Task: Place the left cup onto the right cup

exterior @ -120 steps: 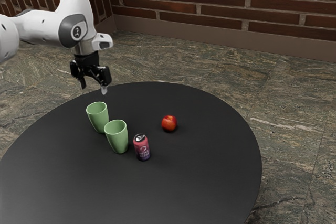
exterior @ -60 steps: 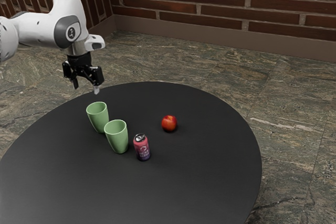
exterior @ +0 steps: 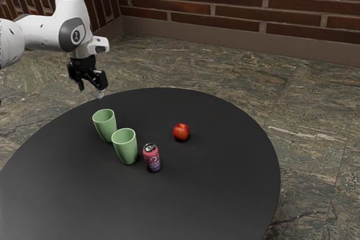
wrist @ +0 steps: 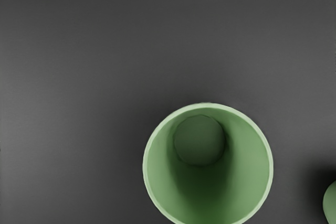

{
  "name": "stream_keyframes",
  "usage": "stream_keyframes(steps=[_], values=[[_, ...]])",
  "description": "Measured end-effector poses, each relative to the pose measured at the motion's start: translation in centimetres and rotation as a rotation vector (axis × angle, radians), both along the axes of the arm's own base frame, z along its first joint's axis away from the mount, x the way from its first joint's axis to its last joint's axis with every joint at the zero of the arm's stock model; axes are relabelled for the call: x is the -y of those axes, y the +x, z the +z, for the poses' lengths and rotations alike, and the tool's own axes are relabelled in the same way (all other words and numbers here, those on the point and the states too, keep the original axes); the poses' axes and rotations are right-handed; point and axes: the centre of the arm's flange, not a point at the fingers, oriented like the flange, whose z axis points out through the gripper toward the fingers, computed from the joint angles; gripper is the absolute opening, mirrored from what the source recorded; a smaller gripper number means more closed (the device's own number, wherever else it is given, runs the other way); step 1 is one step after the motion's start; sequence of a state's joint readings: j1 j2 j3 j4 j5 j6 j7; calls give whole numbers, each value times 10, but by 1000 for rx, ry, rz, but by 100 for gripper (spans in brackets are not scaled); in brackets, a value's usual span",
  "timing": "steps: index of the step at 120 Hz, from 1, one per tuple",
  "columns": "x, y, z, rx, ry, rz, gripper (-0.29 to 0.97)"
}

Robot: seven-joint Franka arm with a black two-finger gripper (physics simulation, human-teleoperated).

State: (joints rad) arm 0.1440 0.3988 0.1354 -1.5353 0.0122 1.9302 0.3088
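I had the gripper [exterior: 91,88] hanging in the air above the far edge of the table [exterior: 225,195], its fingers spread apart and holding nothing. The left cup [exterior: 104,125] stood upright on the table below it, well apart from the fingers and a little nearer the camera. The wrist camera looked straight down into that cup [wrist: 208,163], with its round floor plainly visible. The right cup [exterior: 125,145] stood upright just beside it, and I could not tell whether the two touched. A sliver of the right cup's rim [wrist: 331,202] showed in the wrist view. A can [exterior: 151,157] stood close beyond the right cup, and an apple [exterior: 181,132] lay further toward the exterior view's right. I judged the step in hand to be the approach for the grasp, with nothing yet lifted. To do it well, I thought I should bring the hand squarely over the cup before descending. I would then pinch its wall with one finger inside and one outside. The side facing away from the neighbour seemed best, so that no finger wedged between the two cups. A slow, vertical descent would avoid tipping so light a cup. The lift afterwards would need to clear the right cup's rim before moving across.
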Motion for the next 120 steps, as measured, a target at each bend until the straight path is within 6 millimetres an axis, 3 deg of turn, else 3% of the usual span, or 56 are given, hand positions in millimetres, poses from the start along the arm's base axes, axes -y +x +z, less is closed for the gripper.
stream_keyframes(steps=[62, 120], values=[[-7, 24, -20, -4, 5, -159, 66], [-7, 25, -46, -40, -7, -229, 66]])
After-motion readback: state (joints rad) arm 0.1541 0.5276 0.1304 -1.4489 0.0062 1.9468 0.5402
